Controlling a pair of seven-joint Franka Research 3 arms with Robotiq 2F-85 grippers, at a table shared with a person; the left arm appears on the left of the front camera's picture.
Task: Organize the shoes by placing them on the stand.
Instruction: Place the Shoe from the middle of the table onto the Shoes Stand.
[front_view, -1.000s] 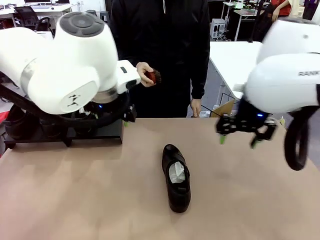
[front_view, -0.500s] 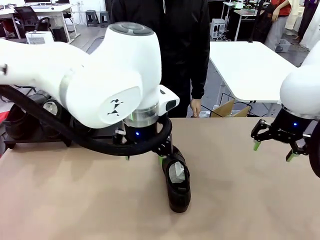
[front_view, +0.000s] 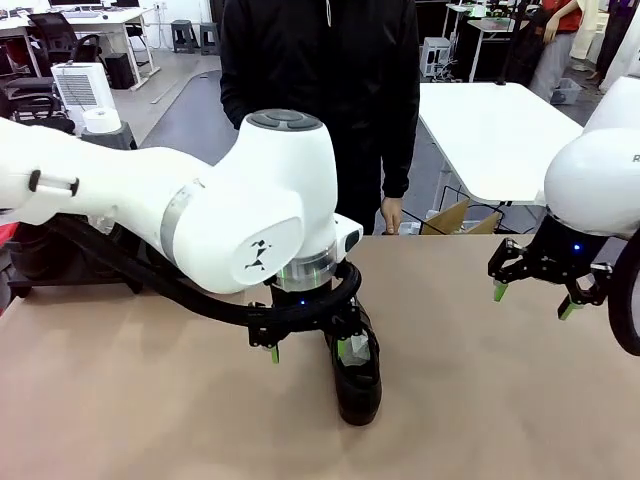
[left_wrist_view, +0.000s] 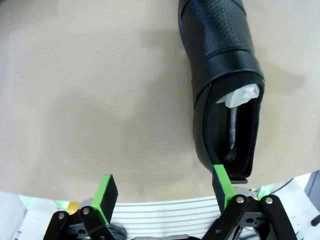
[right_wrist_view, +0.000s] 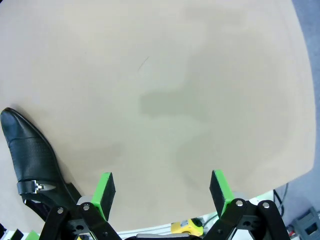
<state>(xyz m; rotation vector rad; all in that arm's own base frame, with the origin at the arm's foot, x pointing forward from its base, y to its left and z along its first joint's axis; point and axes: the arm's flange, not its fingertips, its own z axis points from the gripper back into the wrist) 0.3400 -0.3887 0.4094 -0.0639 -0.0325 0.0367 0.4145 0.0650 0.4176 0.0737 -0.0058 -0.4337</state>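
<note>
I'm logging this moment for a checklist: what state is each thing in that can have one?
left gripper: open, low over the table, one of its fingers at the shoe's heel, nothing held.
right gripper: open, empty, above bare table.
shoe: lying loose on the table, white paper stuffed inside, not on the stand.
stand: at the table's far left, partly hidden by the arm.

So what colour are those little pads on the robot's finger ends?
Bright green pads on black fingers, clearest in the left wrist view.
</note>
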